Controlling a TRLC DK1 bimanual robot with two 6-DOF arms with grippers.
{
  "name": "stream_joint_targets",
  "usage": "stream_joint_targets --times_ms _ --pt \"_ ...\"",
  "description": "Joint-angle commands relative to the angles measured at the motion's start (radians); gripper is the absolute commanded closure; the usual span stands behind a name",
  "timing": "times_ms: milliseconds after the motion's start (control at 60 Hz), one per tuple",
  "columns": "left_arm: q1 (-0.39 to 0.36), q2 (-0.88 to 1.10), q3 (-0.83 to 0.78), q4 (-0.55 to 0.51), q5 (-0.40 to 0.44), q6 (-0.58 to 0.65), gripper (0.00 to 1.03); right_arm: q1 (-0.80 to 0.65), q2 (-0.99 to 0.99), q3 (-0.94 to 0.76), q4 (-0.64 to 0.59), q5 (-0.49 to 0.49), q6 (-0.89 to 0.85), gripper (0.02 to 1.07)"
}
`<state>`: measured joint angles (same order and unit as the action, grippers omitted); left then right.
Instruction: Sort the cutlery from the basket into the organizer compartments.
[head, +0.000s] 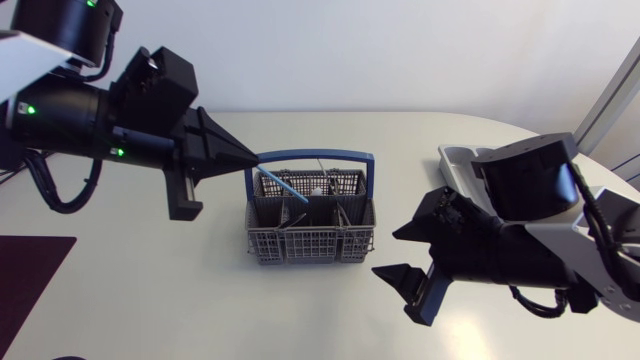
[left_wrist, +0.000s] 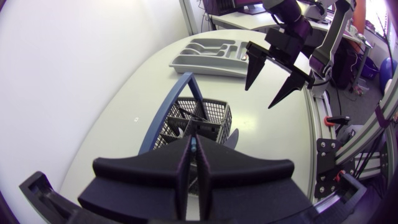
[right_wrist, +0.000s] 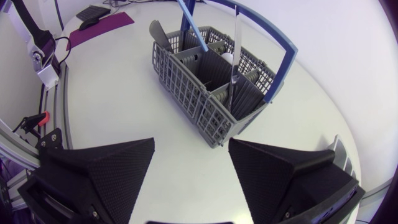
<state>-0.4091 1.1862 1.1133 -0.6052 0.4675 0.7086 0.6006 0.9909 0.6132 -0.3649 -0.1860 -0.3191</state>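
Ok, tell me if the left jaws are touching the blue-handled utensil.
Touching. The left wrist view shows the blue-handled utensil pinched between both left jaws, with no gap either side.

Seen from overhead, the left arm (head: 60, 110) comes in at 10 o'clock and slants toward 4 o'clock. Its claw (head: 250, 157) is pinched tight, the two fingers (left_wrist: 214, 165) nearly meeting on a blue-handled utensil (head: 285, 187). The right arm (head: 545, 245) comes in at 4 o'clock with its wrist aimed toward 9 o'clock and its claw (head: 405, 252) spread wide, fingers (right_wrist: 99, 174) well apart
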Motion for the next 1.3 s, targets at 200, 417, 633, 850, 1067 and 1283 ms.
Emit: stream_joint_targets --times_ms 200,417,633,850,1067,1283 --pt "-0.005 -0.108 0.112 -0.096 0.011 0.002 1.0 0.007 -0.078 0.068 -0.017 0.002 0.002 0.21" --pt "-0.06 -0.143 0.149 -0.088 0.016 -0.077 1.0 0.021 -0.109 0.134 -0.02 -0.004 0.002 0.21" --pt "-0.108 -0.023 0.143 -0.018 0.126 -0.179 1.0 0.044 -0.078 0.191 0.0 -0.029 0.0 0.22" --pt "-0.145 0.104 0.186 -0.025 0.209 -0.218 1.0 0.048 -0.011 0.186 0.058 -0.052 -0.029 0.28" --pt "-0.166 0.165 0.201 -0.053 0.25 -0.228 1.0 0.05 0.023 0.171 0.101 -0.073 -0.034 0.47" --pt "-0.162 0.181 0.207 -0.076 0.283 -0.233 1.0 0.062 0.045 0.175 0.109 -0.076 -0.032 0.81"
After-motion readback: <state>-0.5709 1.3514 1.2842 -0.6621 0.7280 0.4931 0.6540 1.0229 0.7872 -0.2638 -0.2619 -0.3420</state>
